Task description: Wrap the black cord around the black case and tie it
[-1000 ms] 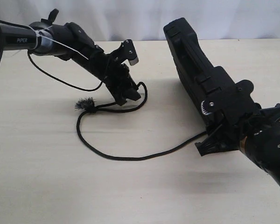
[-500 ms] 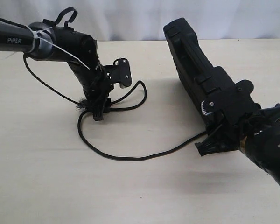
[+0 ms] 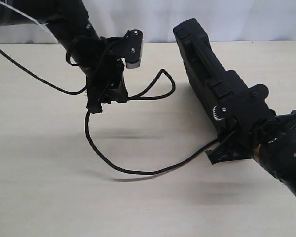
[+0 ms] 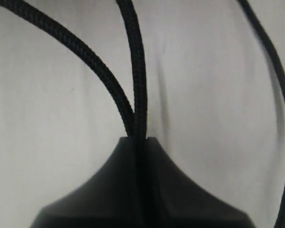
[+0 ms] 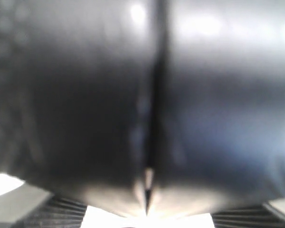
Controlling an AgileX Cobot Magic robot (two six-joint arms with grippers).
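Left gripper [image 3: 95,102], upper left: closed tight on the black cord [image 3: 138,172], two strands pinched. Black case [image 3: 197,54] is clamped at right by the right gripper [image 3: 234,106]; the cord is best carried across it taut.

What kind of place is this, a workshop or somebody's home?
Probably a robot test bench, not a home: a pale tabletop, a plain white backdrop, and a left arm and right arm handling a black cord and black case.
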